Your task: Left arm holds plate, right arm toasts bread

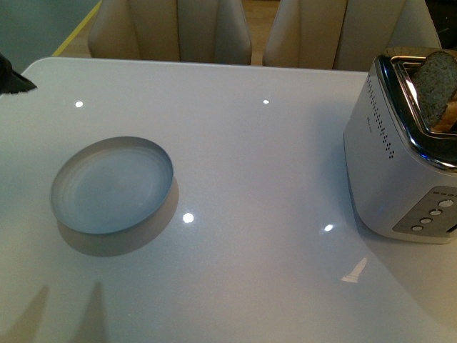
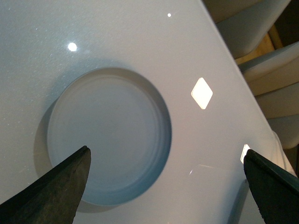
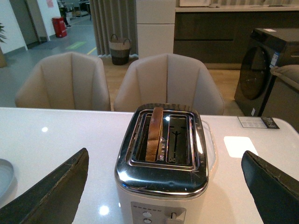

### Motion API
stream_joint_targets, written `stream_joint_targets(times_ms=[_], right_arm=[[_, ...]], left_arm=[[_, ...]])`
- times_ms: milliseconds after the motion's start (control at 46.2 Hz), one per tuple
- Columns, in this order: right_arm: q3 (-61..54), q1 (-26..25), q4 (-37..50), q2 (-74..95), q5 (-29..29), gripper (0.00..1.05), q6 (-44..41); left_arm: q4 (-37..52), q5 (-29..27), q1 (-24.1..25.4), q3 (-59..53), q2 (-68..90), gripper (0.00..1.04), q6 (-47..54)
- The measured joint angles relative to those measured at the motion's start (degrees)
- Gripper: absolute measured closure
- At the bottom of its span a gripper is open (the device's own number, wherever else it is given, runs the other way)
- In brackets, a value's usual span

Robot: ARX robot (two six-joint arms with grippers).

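Note:
The pale bluish-white plate [image 1: 112, 186] lies empty on the left part of the white table. In the left wrist view the plate [image 2: 110, 135] lies below my left gripper [image 2: 166, 151], which hangs open above its edge, one finger [image 2: 51, 186] over the plate and the other [image 2: 273, 186] over bare table. Only a black tip of the left arm [image 1: 11, 78] shows in the front view. The brown bread [image 1: 437, 86] stands upright in a slot of the white-and-chrome toaster [image 1: 400, 164] at the right. My right gripper [image 3: 164, 153] is open, higher than the toaster [image 3: 163, 186] and short of the bread [image 3: 154, 133].
Two beige chairs [image 1: 178, 28] stand behind the table's far edge, also seen in the right wrist view [image 3: 168, 84]. The toaster's second slot [image 3: 178, 140] is empty, and its lever and buttons [image 3: 159, 217] face me. Bare white tabletop [image 1: 264, 200] lies between plate and toaster.

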Motion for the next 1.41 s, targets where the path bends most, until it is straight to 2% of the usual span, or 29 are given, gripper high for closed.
stream_joint_targets(times_ms=[108,281,455,498,520,541,606,693,888,909,1278,1343,1407], right_arm=[[0.0,0.0,0.0,0.0,0.0,0.09,0.0],[0.0,0.0,0.0,0.0,0.0,0.09,0.0],[0.0,0.0,0.0,0.0,0.0,0.09,0.0],[0.0,0.0,0.0,0.0,0.0,0.09,0.0],[0.0,0.0,0.0,0.0,0.0,0.09,0.0],[0.0,0.0,0.0,0.0,0.0,0.09,0.0],[0.0,0.0,0.0,0.0,0.0,0.09,0.0],[0.0,0.0,0.0,0.0,0.0,0.09,0.0],[0.0,0.0,0.0,0.0,0.0,0.09,0.0],[0.0,0.0,0.0,0.0,0.0,0.09,0.0],[0.0,0.0,0.0,0.0,0.0,0.09,0.0],[0.0,0.0,0.0,0.0,0.0,0.09,0.0],[0.0,0.0,0.0,0.0,0.0,0.09,0.0]], left_arm=[[-6.4,-2.1,-3.0,0.2,-8.3,0.07,-0.1],[-18.1,-5.8,-11.1,6.6,-17.3,0.07,1.1],[-21.5,-9.6,-17.4,14.1,-19.4,0.07,0.3],[-14.8,-15.8,-19.1,12.5,-19.8,0.13,4.0],[-7.8,-20.7,-20.1,10.1,-20.5,0.18,9.6],[-3.4,-23.4,-20.6,8.3,-21.0,0.22,13.2],[9.0,-27.1,-20.2,0.9,-24.5,0.36,26.4],[14.5,-25.6,-17.6,-6.5,-29.7,0.56,38.4],[16.0,-20.8,-12.5,-18.1,-38.2,1.0,43.8],[16.0,-20.4,-12.2,-18.7,-38.9,1.02,43.8],[12.3,-15.5,-7.3,-27.8,-51.9,1.02,44.4],[11.0,-11.7,-4.8,-28.6,-54.0,1.02,44.4],[9.6,-11.2,-2.7,-29.5,-56.3,1.02,44.5]])
